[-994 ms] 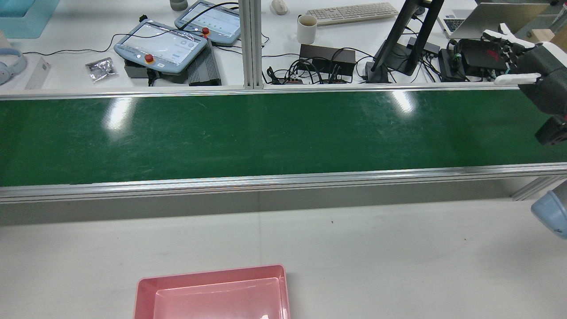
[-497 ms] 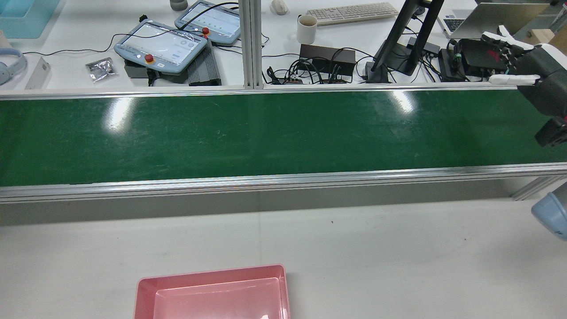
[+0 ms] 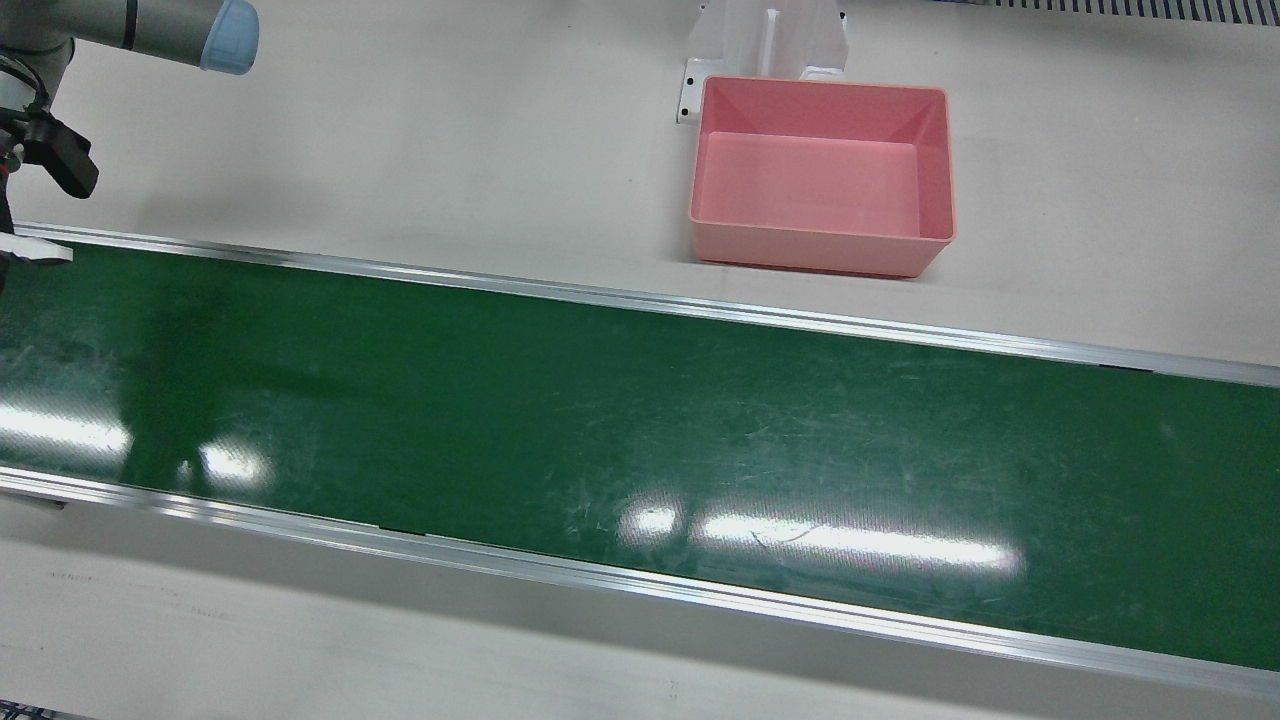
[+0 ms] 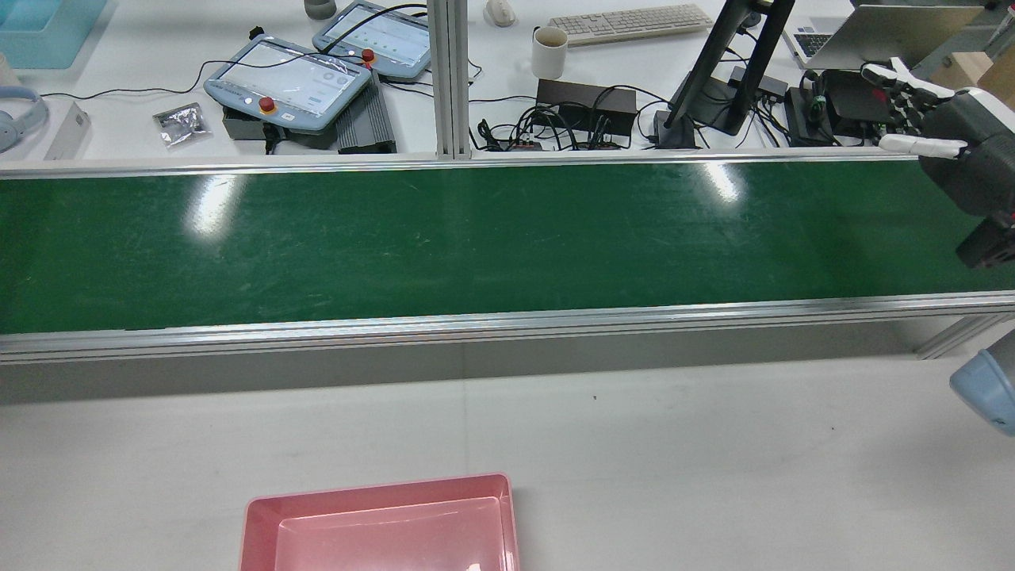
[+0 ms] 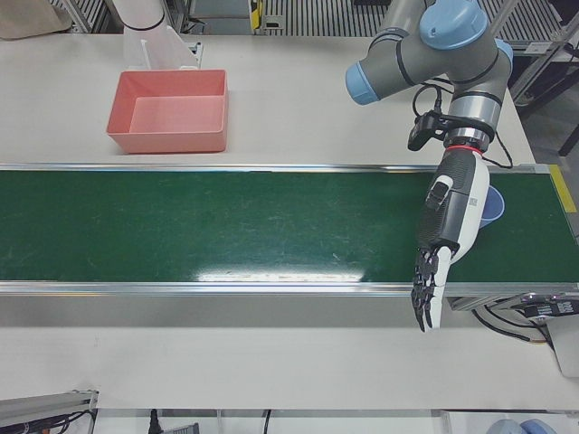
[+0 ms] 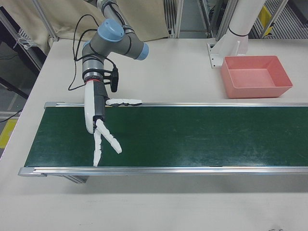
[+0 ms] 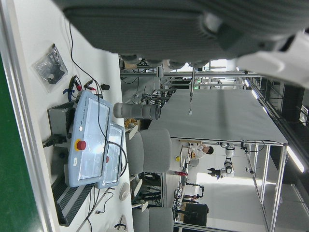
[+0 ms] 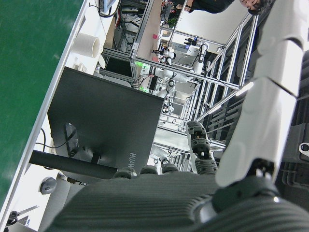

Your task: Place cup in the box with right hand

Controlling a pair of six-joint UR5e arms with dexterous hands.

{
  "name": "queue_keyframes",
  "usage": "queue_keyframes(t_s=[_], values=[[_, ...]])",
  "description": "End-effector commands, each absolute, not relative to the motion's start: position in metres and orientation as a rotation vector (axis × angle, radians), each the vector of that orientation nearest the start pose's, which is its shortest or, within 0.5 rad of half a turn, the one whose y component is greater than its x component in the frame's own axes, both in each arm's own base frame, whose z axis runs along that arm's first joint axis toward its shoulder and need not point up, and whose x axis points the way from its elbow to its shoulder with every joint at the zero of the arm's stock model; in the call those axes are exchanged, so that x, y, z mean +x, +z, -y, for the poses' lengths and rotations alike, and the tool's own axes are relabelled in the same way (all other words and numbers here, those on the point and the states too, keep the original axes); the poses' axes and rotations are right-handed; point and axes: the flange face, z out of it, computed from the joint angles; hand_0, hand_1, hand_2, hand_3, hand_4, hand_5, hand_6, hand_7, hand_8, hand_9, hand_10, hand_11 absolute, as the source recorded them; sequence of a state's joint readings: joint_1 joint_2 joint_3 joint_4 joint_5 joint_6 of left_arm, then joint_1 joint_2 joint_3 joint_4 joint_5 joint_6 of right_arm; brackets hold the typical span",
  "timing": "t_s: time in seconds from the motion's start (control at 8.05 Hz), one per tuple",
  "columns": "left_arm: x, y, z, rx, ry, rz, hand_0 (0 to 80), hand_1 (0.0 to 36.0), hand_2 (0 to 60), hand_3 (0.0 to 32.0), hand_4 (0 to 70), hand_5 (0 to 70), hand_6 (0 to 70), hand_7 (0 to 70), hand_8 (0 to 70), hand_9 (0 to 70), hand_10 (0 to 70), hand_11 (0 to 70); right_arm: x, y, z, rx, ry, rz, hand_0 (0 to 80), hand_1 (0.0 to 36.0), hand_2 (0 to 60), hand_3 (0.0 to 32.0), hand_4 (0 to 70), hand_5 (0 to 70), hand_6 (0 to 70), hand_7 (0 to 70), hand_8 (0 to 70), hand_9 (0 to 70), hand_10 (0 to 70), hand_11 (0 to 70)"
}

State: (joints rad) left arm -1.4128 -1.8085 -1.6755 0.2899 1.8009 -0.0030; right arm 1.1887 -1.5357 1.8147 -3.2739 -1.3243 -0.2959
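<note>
The pink box (image 3: pixel 815 255) stands on the white table beside the green belt (image 3: pixel 640 420); it also shows in the rear view (image 4: pixel 381 488) and both side views (image 5: pixel 167 142) (image 6: pixel 257 90), and it holds nothing. A light blue cup (image 5: pixel 492 208) sits on the belt near its end, mostly hidden behind my left hand (image 5: pixel 448 226), which hangs open with straight fingers pointing down. My right hand (image 6: pixel 98 127) is open with fingers spread over the belt's opposite end, far from both box and cup. It shows at the right edge of the rear view (image 4: pixel 959 135).
Beyond the belt's far rail, a desk carries two teach pendants (image 4: pixel 289 79), a white mug (image 4: pixel 549 51), a keyboard, cables and a monitor stand (image 4: pixel 714 79). An upright aluminium post (image 4: pixel 448 79) rises at the far rail. White tabletop surrounds the box.
My right hand has barely moved at the right edge of the rear view, still open. Box and belt look the same.
</note>
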Motion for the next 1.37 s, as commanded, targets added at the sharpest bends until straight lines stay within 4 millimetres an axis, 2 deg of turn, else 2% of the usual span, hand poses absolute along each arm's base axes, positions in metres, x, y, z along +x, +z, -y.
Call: queue_keyframes(t_s=[0.0,0.12,0.37,0.62,0.75,0.99,1.24], values=[[-0.019,0.538,0.582,-0.396,-1.954,-2.063,0.0,0.0,0.0,0.0,0.0,0.0,0.0,0.0,0.0,0.0,0.0,0.0,-0.051,0.565,0.521,-0.092,-2.263,-2.541,50.3,20.6,12.4,0.0,2.0,4.6,1.2,0.0,0.0,0.0,0.0,0.0],[-0.019,0.538,0.582,-0.396,-1.954,-2.063,0.0,0.0,0.0,0.0,0.0,0.0,0.0,0.0,0.0,0.0,0.0,0.0,-0.055,0.564,0.52,-0.084,-2.316,-2.513,51.2,22.5,16.2,0.0,5.3,4.8,1.8,0.9,0.0,0.0,0.0,0.0],[-0.019,0.538,0.582,-0.396,-1.954,-2.063,0.0,0.0,0.0,0.0,0.0,0.0,0.0,0.0,0.0,0.0,0.0,0.0,-0.062,0.556,0.519,-0.071,-2.313,-2.528,51.7,24.0,20.4,0.0,8.3,4.9,2.4,3.4,0.0,0.0,0.0,0.0],[-0.019,0.538,0.582,-0.396,-1.954,-2.063,0.0,0.0,0.0,0.0,0.0,0.0,0.0,0.0,0.0,0.0,0.0,0.0,-0.084,0.528,0.53,-0.045,-2.25,-2.593,51.3,23.9,21.1,0.0,8.0,4.8,2.3,3.4,0.0,0.0,0.0,0.0],[-0.019,0.538,0.582,-0.396,-1.954,-2.063,0.0,0.0,0.0,0.0,0.0,0.0,0.0,0.0,0.0,0.0,0.0,0.0,-0.093,0.527,0.53,-0.038,-2.253,-2.612,51.0,23.0,19.8,0.0,8.2,4.6,2.3,3.4,0.0,0.0,0.0,0.0],[-0.019,0.538,0.582,-0.396,-1.954,-2.063,0.0,0.0,0.0,0.0,0.0,0.0,0.0,0.0,0.0,0.0,0.0,0.0,-0.1,0.52,0.533,-0.142,-2.246,-2.689,48.8,15.5,4.0,0.0,6.4,3.4,1.4,0.6,0.0,0.0,0.0,0.0],[-0.019,0.538,0.582,-0.396,-1.954,-2.063,0.0,0.0,0.0,0.0,0.0,0.0,0.0,0.0,0.0,0.0,0.0,0.0,-0.104,0.519,0.533,-0.155,-2.248,-2.703,48.4,13.9,0.0,0.0,3.5,3.5,1.0,0.0,0.0,0.8,0.0,0.0]])
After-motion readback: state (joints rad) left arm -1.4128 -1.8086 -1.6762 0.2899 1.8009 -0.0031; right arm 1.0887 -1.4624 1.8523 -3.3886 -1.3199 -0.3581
